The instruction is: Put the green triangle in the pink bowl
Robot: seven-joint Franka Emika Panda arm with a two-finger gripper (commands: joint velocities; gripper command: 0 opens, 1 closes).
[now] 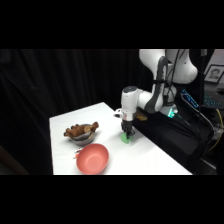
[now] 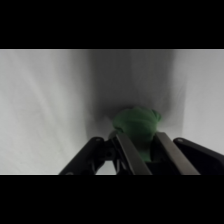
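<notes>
Gripper working at the small bright green triangle on the white table.

Fingers are pinching the green triangle. Round salmon-pink bowl is sitting at 8 o'clock from the triangle, well apart; silver-grey metal bowl holding brown stuff at 9 o'clock. No legible writing.

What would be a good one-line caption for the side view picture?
White arm's gripper lowered onto the green triangle on the table, near the pink bowl and a metal bowl.
</notes>
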